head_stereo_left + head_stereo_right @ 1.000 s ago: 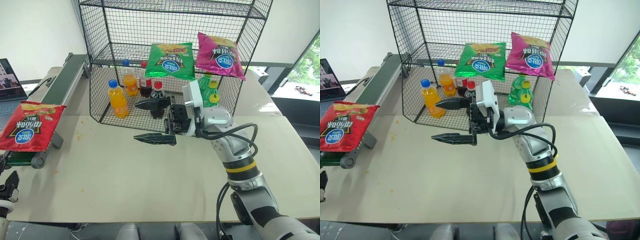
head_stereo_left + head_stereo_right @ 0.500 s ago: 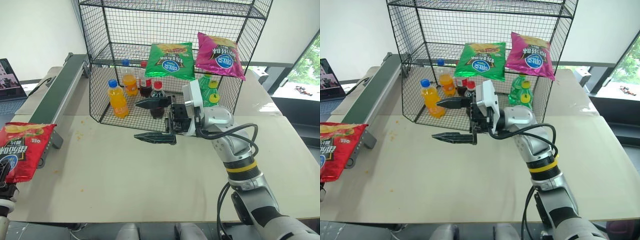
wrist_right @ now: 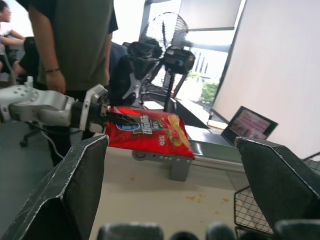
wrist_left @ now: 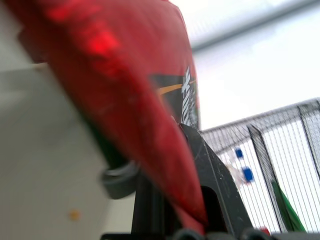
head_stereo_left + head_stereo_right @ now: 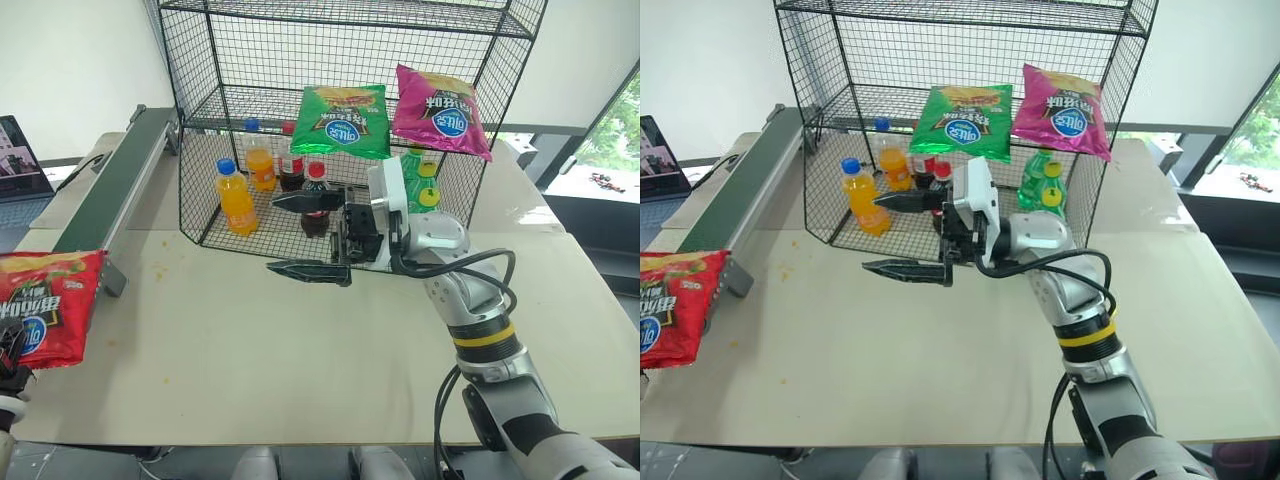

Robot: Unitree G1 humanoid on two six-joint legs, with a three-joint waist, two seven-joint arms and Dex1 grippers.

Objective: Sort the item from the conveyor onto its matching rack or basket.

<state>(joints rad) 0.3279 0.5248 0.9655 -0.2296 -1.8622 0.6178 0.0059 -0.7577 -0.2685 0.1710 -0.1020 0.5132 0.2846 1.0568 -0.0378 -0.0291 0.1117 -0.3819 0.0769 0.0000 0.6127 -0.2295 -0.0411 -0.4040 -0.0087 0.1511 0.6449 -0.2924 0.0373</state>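
You have bare counter [image 5: 250, 340] across the lower middle of the frame. At centre, the right pincer [image 5: 305, 235] hangs open before the rack [image 5: 200, 180], blocking its lower tier, already crowded with bottles [image 5: 236, 197]. The conveyor [image 5: 110, 190] runs up the left.

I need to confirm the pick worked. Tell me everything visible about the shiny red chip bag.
The shiny red foil chip bag carries a round blue logo with white lettering and a yellow chip picture along its upper edge. It is off the dark green conveyor belt, beside the belt's near end, at the table's left edge. The left gripper is shut on one end, holding it roughly level in the air.
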